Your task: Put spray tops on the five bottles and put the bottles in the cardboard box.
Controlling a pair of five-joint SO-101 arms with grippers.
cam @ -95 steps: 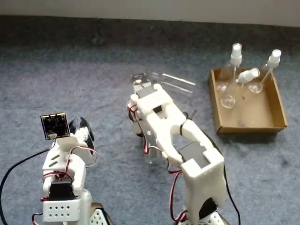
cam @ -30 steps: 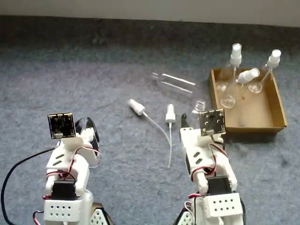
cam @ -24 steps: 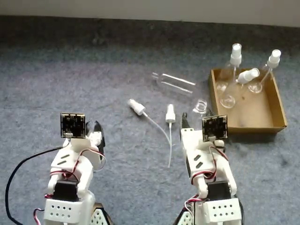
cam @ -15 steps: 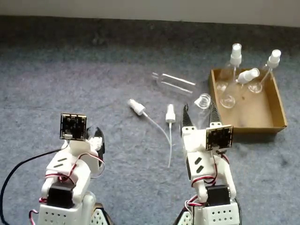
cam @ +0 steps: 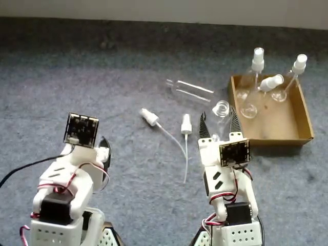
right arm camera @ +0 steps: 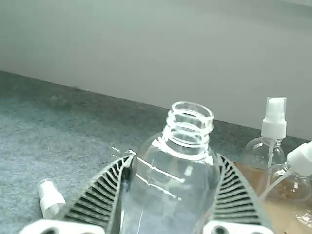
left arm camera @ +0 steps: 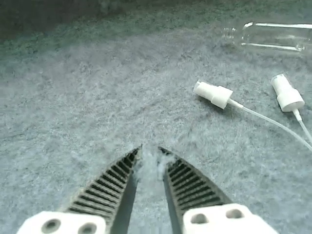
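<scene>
High view: we see the right gripper (cam: pixel 219 125) clamped on an uncapped bottle (cam: pixel 221 109) just beside the cardboard box (cam: pixel 271 141).
Left wrist view: the left gripper (left arm camera: pixel 149 151) is parted narrowly and empty, near two spray tops (left arm camera: pixel 213 93).
Right wrist view: both fingers (right arm camera: pixel 102 195) press the bottle's sides.

Three bottles (cam: pixel 258 61) sit in the cardboard box (cam: pixel 271 139); left of it lie a bottle (cam: pixel 189 91) and two spray tops (cam: pixel 150 117).

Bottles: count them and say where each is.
5. Three capped bottles are in the cardboard box; one open bottle lies on the carpet; the held bottle is upright in the right gripper.
</scene>
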